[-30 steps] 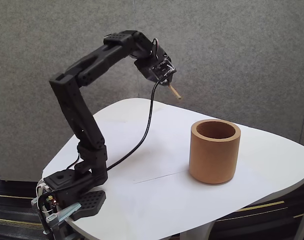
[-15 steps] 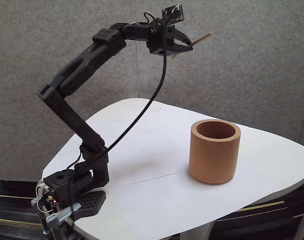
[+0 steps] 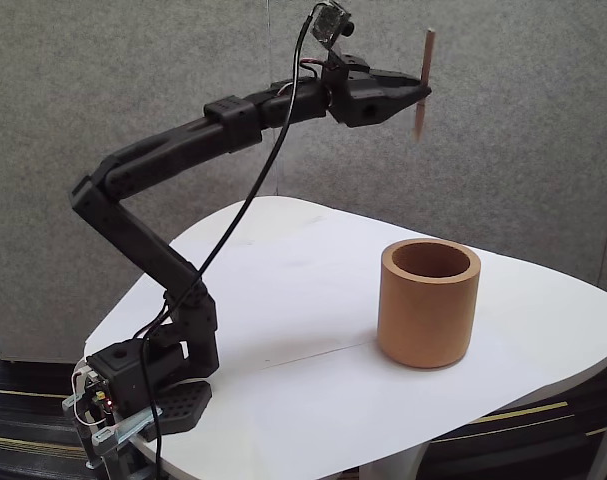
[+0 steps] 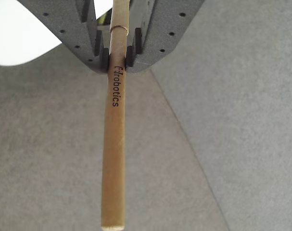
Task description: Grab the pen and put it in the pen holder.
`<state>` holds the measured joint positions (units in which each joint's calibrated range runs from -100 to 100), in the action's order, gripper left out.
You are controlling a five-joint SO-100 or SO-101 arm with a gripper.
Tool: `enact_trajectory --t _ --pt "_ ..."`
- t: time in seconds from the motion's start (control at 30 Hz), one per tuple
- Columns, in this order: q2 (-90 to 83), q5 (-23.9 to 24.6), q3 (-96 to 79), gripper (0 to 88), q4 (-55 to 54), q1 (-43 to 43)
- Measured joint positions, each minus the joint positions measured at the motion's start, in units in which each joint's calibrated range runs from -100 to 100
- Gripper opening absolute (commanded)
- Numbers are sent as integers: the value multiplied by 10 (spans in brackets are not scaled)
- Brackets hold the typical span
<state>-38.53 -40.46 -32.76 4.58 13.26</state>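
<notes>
- The black two-finger gripper (image 3: 419, 92) is clamped on the thin light-brown wooden pen (image 3: 424, 84), which stands nearly upright across the fingertips, high above the table.
- In the top view the fingers (image 4: 98, 48) pinch the pen (image 4: 114, 134) near its middle, so about as much of its length sticks out above the tips as below; a bump could make it pivot or slip.
- The wide tan-orange cylindrical pen holder (image 3: 429, 305) stands well below the gripper, about straight under it and open side up, on the white table (image 3: 283, 400).
- Letting go from this height risks the pen striking the rim and bouncing out.
- A tilted descent might knock its lower end against the holder's thick wall.
</notes>
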Motion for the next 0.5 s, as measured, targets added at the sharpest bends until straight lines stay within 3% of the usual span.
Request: enact_trajectory --t 0.3,0.5 --pt "0 -59 -75 4 -78 59" --pt "-2 -69 -145 4 -127 61"
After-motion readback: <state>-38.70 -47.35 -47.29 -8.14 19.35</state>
